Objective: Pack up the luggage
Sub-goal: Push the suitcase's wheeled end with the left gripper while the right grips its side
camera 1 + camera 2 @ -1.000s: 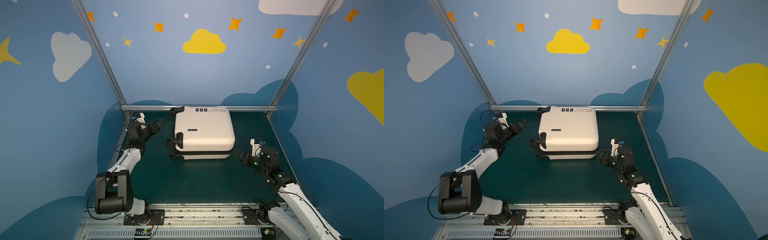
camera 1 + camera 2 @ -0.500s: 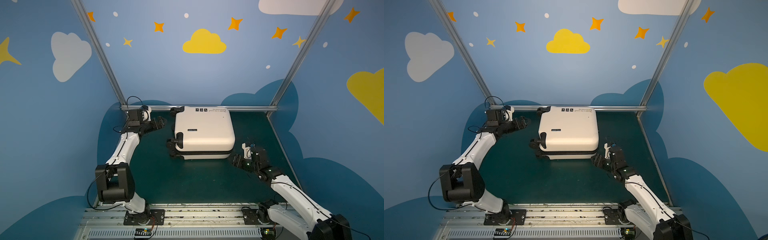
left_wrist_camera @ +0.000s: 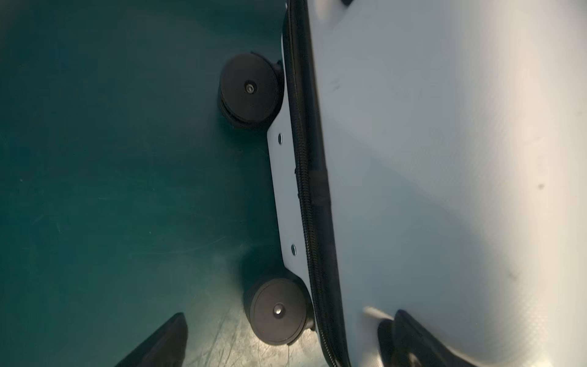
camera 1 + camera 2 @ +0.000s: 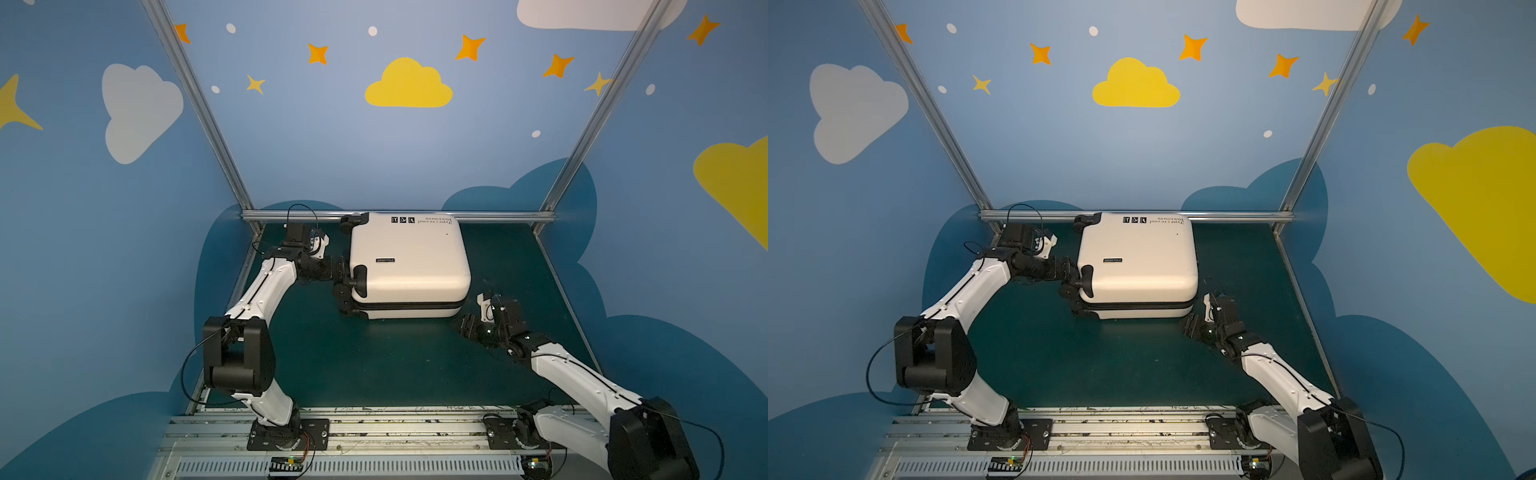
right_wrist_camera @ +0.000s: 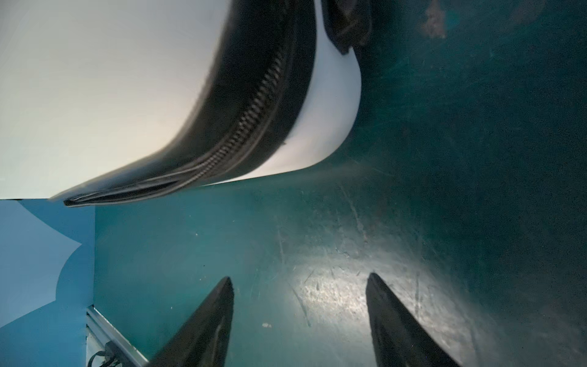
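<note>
The luggage [image 4: 409, 262] [image 4: 1138, 257] is a cream-white hard-shell suitcase lying flat and closed on the green table, with its black wheels facing left. My left gripper [image 4: 343, 271] [image 4: 1069, 270] [image 3: 289, 314] is open at that wheel end. One finger is in front of the upper shell and the other over the table, with a wheel [image 3: 278, 309] between them; contact cannot be told. My right gripper [image 4: 465, 326] [image 4: 1190, 324] [image 5: 299, 277] is open and empty, low over the table just off the suitcase's near right corner. The black zipper band [image 5: 254, 105] runs around that corner.
The green table [image 4: 374, 365] is walled in by blue panels and an aluminium frame, with a back rail [image 4: 399, 215] right behind the suitcase. Both arm bases stand on the mounting rail [image 4: 374, 432] at the front edge.
My left gripper has swung from the back left corner over to the suitcase's wheel end. My right arm has dropped lower and moved in toward the suitcase's near right corner.
</note>
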`<state>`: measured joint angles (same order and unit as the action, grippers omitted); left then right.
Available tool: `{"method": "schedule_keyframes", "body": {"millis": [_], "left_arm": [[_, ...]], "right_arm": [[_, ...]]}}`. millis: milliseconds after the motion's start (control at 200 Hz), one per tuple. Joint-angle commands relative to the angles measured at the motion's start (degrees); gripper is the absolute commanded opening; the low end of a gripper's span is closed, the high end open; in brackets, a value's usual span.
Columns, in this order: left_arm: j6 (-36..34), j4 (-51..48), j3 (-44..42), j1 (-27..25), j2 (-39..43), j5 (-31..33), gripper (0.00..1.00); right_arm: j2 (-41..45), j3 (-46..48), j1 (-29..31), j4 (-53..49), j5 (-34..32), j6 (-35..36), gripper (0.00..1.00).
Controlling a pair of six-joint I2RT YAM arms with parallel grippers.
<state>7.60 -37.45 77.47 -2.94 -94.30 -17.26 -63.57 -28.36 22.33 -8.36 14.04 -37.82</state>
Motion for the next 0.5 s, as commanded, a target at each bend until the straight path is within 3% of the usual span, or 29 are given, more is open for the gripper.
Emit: {"method": "schedule_keyframes", "body": {"millis": [0, 275, 496], "left_arm": [[-4.1, -7.1, 0.6, -1.0, 1.1, -1.5, 0.99], [-3.9, -8.0, -6.9, -6.1, 7.6, -5.4, 0.99], [0.8, -3.8, -17.0, -12.1, 13.9, -7.4, 0.99]], "right_arm": [[-2.1, -2.7, 0.3, -0.4, -1.3, -0.8, 0.66], [-8.6, -6.4, -1.7, 2.2, -6.5, -0.7, 0.65], [-12.8, -9.9, -6.1, 3.5, -7.4, -0.4, 0.65]]}}
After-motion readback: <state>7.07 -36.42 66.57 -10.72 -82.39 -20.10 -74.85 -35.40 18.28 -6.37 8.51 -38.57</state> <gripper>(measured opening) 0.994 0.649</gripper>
